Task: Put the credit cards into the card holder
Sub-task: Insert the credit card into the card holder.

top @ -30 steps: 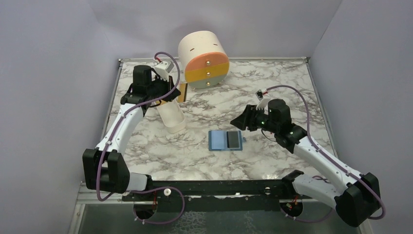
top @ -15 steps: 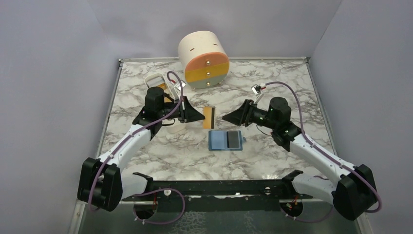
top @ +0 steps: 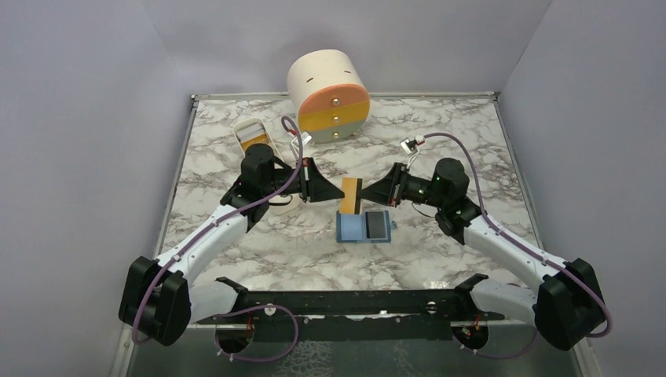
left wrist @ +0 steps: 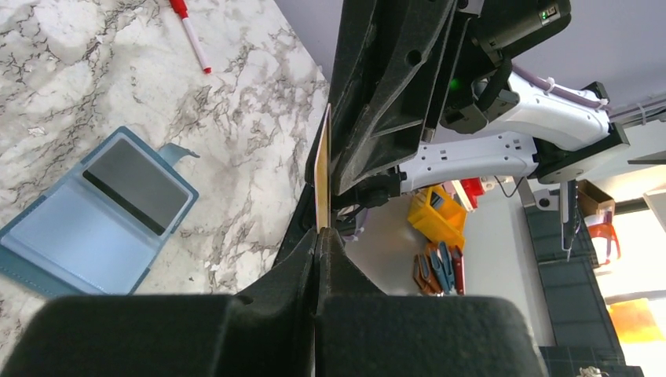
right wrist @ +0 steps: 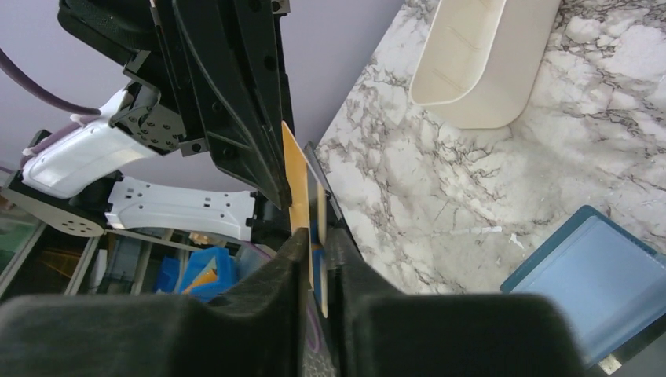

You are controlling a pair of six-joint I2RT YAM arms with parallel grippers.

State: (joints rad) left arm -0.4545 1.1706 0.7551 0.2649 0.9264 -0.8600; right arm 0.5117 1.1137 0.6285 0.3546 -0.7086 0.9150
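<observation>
Top external view: the left gripper [top: 338,193] is clamped on a gold credit card [top: 351,196], holding it roughly flat in the air near the far edge of the open blue card holder [top: 350,228]. The right gripper [top: 366,194] meets it from the opposite side, its fingers flanking the card; whether they pinch it I cannot tell. A dark grey card [top: 378,225] lies in the holder's right half. Any print on the cards is too small to read.
</observation>
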